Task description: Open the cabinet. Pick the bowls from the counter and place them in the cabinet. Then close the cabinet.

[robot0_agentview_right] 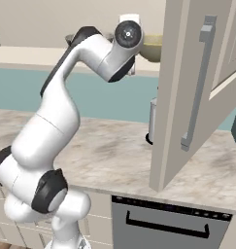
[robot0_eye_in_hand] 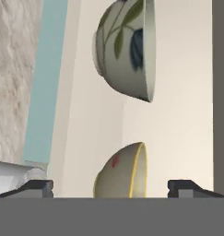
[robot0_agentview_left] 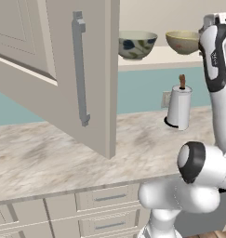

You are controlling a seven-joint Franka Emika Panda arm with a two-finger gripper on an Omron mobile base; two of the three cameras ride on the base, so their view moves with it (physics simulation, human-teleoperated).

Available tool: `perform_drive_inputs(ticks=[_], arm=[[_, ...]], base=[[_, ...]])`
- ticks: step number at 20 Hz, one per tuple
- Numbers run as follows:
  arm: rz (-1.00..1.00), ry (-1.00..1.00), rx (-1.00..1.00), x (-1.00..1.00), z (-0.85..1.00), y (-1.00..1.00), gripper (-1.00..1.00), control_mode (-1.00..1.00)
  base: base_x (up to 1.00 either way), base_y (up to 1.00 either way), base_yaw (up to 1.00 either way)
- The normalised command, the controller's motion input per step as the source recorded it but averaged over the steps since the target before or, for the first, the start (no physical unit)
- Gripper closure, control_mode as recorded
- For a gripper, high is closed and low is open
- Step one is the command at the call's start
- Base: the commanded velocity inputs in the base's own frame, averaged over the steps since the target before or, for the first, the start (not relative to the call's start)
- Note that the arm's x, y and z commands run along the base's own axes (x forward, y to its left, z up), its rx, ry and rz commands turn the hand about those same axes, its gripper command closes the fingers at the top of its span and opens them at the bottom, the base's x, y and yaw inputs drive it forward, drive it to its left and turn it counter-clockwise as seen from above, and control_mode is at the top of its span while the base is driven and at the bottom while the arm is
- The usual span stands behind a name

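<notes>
The cabinet [robot0_agentview_left: 63, 69] stands open, its doors swung out over the counter [robot0_agentview_left: 49, 153]. Both bowls rest on its shelf [robot0_agentview_left: 156, 58]. The greyish-white bowl with blue floral marks [robot0_agentview_left: 136, 44] is on the left, the tan-yellow bowl [robot0_agentview_left: 182, 42] to its right. In the hand view, rolled sideways, the floral bowl [robot0_eye_in_hand: 125, 50] is at the top and the tan bowl [robot0_eye_in_hand: 122, 173] is just ahead of my gripper [robot0_eye_in_hand: 111, 188]. The gripper is open, one fingertip [robot0_eye_in_hand: 35, 186] out to each side of the tan bowl and neither touching it. My raised arm [robot0_agentview_right: 105, 53] partly hides the tan bowl [robot0_agentview_right: 151, 48].
A paper towel roll [robot0_agentview_left: 179, 107] on its holder stands on the counter below the shelf. The open right door [robot0_agentview_right: 187, 87] with its long handle juts out beside my arm. Drawers [robot0_agentview_left: 105, 197] and a dishwasher [robot0_agentview_right: 163, 223] sit under the counter.
</notes>
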Motion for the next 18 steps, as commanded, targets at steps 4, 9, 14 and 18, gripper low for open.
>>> perform_drive_inputs(ticks=[4,9,14,18], arm=[[0.00,0.00,-0.04,-1.00,0.01,0.49,-1.00,-1.00],[0.00,-0.03,0.00,-1.00,0.03,0.40,-1.00,-1.00],[0.00,-0.16,0.00,-1.00,0.00,0.14,-1.00,-1.00],[0.00,-0.11,0.00,-1.00,0.00,0.00,-1.00,-1.00]], base=[[0.00,0.00,0.00],[0.00,0.00,0.00],[0.00,0.00,0.00],[0.00,0.00,0.00]])
